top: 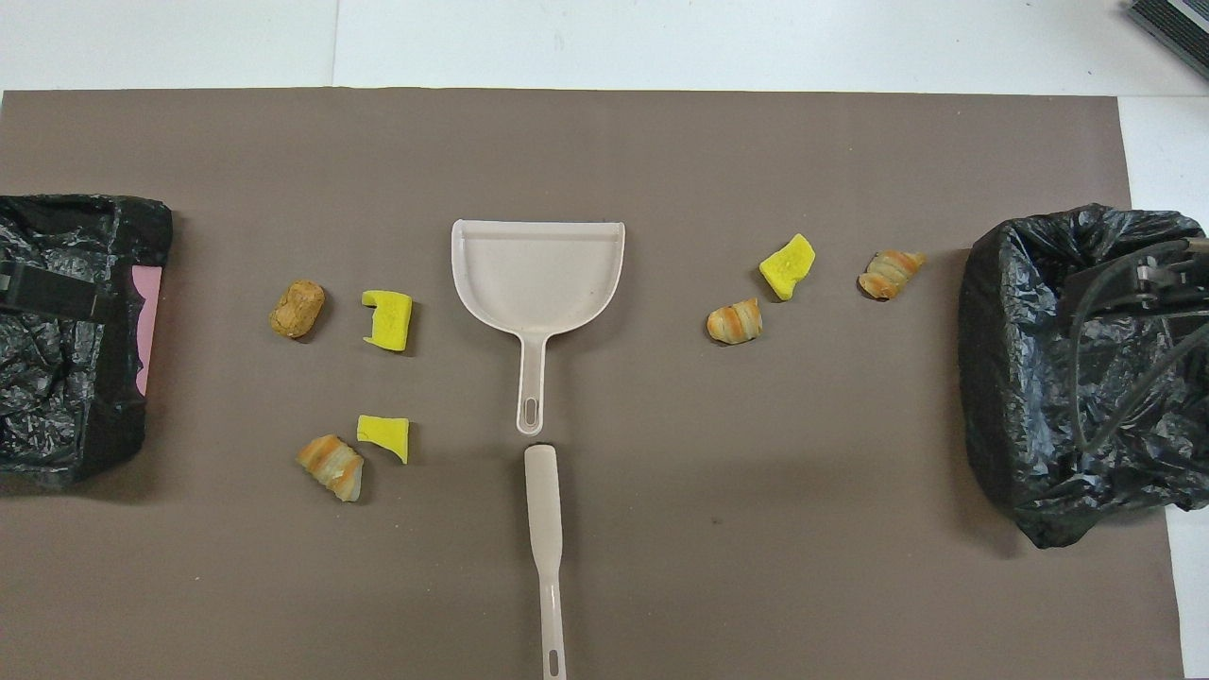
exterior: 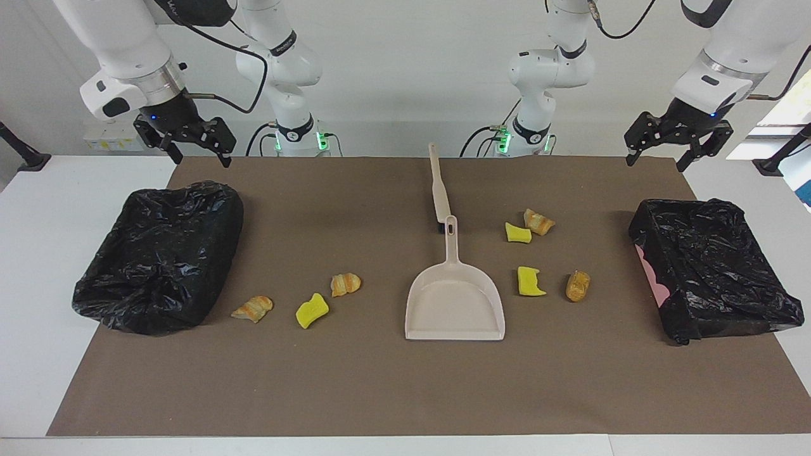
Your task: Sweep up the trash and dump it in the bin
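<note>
The trash lies in two loose groups on the brown mat (exterior: 380, 392), one on each side of the dustpan (exterior: 455, 303). Toward the left arm's end are two yellow chunks (exterior: 517, 232) (exterior: 530, 282) and two pastry lumps (exterior: 538, 221) (exterior: 577, 285); the nearer chunk and lump almost touch, the other two sit apart. Toward the right arm's end lie one yellow chunk (exterior: 312, 310) and two pastry lumps (exterior: 345, 284) (exterior: 253, 308), spaced in a shallow line.

The dustpan rests flat at mid-mat, its open edge turned away from the robots and its handle pointing toward them. Just past the handle's tip lies the brush (exterior: 439, 190), its long handle running on toward the robots; its bristle end does not quite touch the dustpan.

A bin lined with a black bag (exterior: 713, 266) stands at the left arm's end of the mat, and another black-bagged bin (exterior: 161, 253) at the right arm's end. Bare mat separates each bin from its closest scraps, and a wide strip of open mat runs along the edge farthest from the robots, with white tabletop (exterior: 38, 253) around it.

The left gripper (exterior: 678, 149) hangs high over its bin, fingers wide and holding nothing. The right gripper (exterior: 190, 142) hangs likewise over its own bin, fingers wide, holding nothing. Both arms wait.
</note>
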`<state>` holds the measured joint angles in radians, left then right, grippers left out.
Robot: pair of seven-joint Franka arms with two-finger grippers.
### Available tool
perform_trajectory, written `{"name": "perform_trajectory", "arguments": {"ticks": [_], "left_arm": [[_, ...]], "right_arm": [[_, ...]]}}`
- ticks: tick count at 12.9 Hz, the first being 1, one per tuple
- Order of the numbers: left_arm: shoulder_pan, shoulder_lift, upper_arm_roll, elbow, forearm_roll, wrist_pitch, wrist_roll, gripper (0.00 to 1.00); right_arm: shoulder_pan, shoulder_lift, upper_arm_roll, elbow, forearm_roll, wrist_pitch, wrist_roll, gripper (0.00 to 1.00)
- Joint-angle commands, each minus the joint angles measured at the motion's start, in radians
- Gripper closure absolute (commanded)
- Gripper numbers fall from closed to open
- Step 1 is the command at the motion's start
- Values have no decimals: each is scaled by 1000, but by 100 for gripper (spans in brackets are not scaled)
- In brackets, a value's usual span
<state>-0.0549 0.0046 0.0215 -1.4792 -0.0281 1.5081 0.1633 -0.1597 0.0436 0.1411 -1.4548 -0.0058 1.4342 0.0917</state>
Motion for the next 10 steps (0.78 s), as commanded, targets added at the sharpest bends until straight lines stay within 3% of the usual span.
{"name": "perform_trajectory", "arguments": {"ticks": [1, 10], "left_arm": [[6, -3, -5, 13, 11, -22, 8, 0], [6, -3, -5, 11, 11, -22, 8, 0]], "right_arm": [[-1, -11, 3, -10, 21, -17, 13, 0], [-11, -13, -1, -13, 20, -9, 3, 0]]}}
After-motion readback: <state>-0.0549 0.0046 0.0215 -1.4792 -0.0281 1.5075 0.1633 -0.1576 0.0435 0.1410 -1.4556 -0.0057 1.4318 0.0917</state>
